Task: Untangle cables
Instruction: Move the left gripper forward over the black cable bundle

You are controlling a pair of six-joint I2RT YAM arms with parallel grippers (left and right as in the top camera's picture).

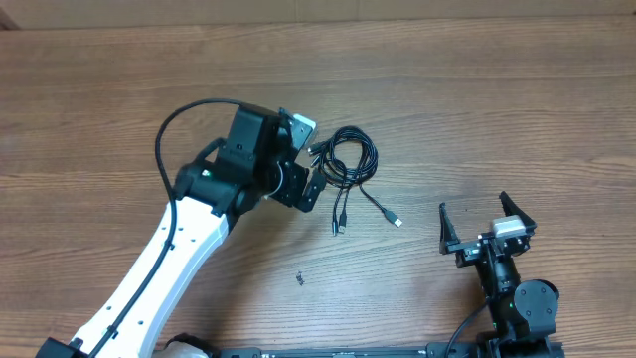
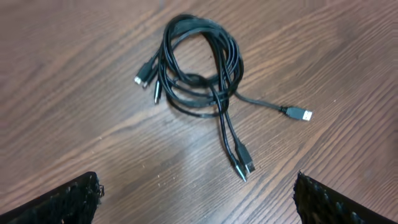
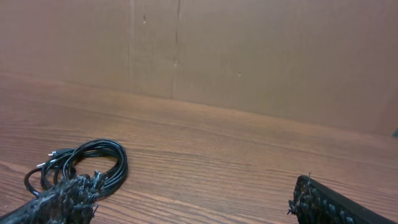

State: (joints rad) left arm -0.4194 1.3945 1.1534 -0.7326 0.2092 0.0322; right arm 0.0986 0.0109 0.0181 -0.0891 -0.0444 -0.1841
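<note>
Hovering with left pincer spread wide over a looped tangle of thin black cables on the brown wooden desk, likely lining up a strand to pinch; resting right pincer spread, empty, well apart.

cables | left flank blocked by left arm | right, far sides: open table
</note>
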